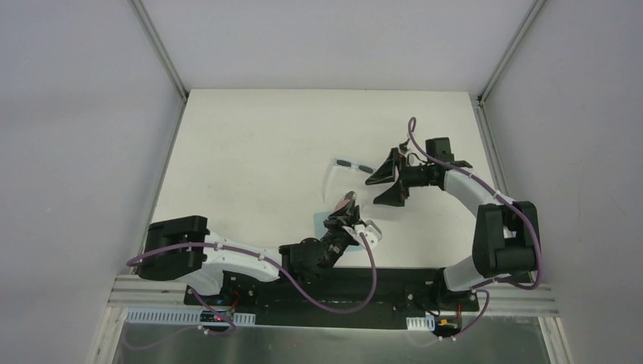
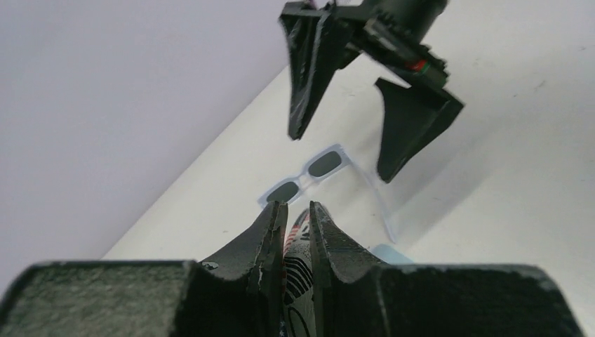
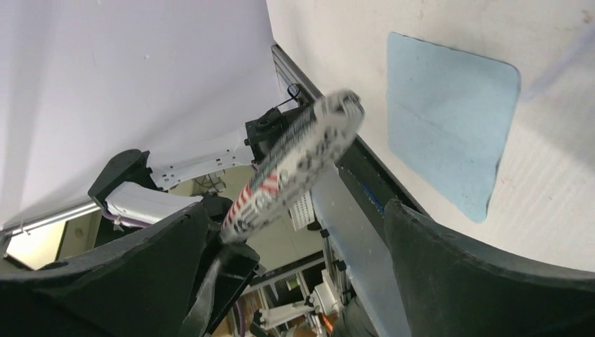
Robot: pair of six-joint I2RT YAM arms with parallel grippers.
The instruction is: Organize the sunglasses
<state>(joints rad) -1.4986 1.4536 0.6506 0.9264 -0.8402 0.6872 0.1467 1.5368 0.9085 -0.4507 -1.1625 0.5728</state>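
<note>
The white-framed sunglasses (image 1: 350, 165) lie open on the table, dark lenses facing away, one temple arm running toward the near side. They also show in the left wrist view (image 2: 309, 175). My left gripper (image 1: 341, 214) is shut on the printed white-and-black case (image 1: 345, 202), holding it edge-up off the table just in front of the sunglasses (image 2: 298, 246). My right gripper (image 1: 371, 192) is open and empty, hovering just right of the sunglasses, its jaws spread wide. In the right wrist view the case (image 3: 295, 165) shows beyond my open fingers (image 3: 140, 267); the sunglasses are out of that view.
A light blue square cloth (image 1: 321, 221) lies flat under the left gripper, also seen in the right wrist view (image 3: 449, 112) and the left wrist view (image 2: 389, 254). Grey walls enclose the table (image 1: 250, 152) on the left, back and right.
</note>
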